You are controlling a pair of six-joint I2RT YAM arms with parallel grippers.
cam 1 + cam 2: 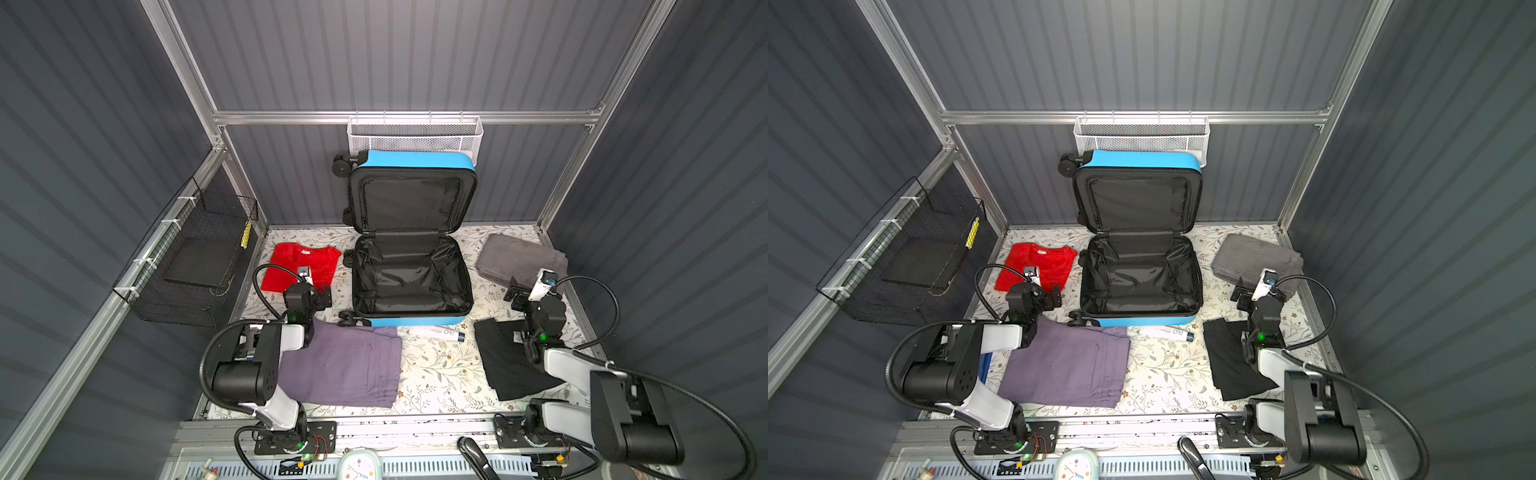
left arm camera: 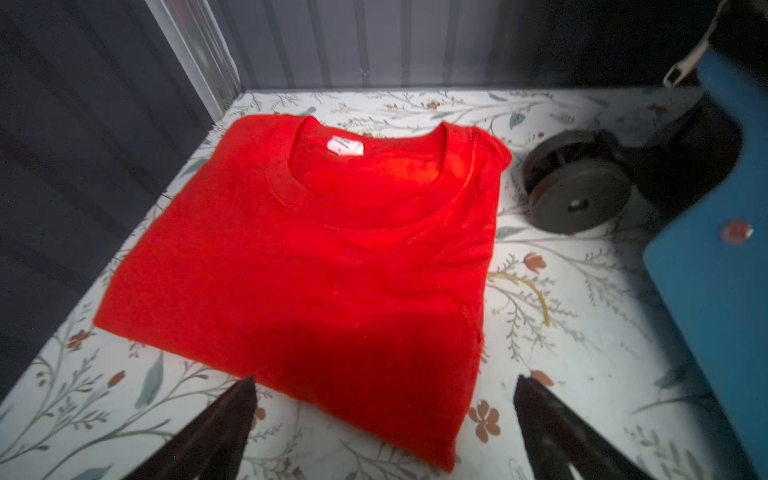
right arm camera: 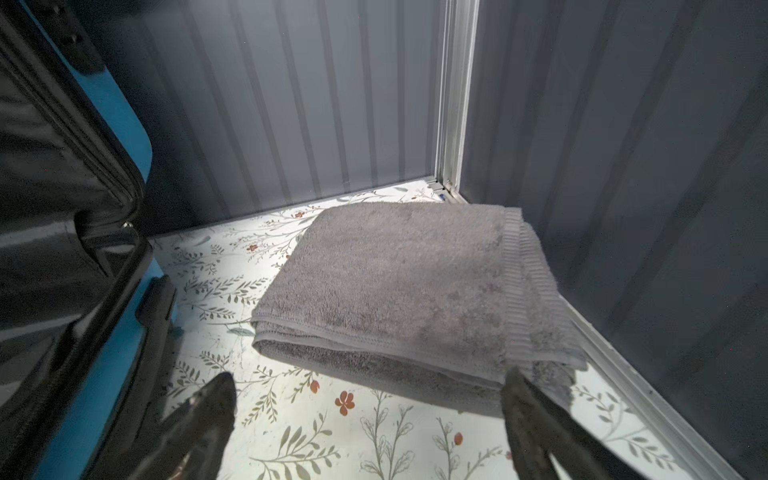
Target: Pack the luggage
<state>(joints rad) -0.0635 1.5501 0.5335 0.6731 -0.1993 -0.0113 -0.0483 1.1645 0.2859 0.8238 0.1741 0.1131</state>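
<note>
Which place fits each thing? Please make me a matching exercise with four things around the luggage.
Things:
1. shirt
2. towel
3. trousers
4. tube

Places, as in both top views:
a. right of the luggage
b. close in front of the luggage
c. left of the luggage
d. partly under the left arm

Pairs: 1-c, 2-a, 3-d, 4-b

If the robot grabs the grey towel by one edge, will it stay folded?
The towel would probably flop: it is soft, fluffy cloth folded in loose layers, so a one-edge pinch likely lets them unfold and dangle. It looks thick, so perhaps a bit heavy for cloth. Its fuzzy surface probably won't slip.
</note>
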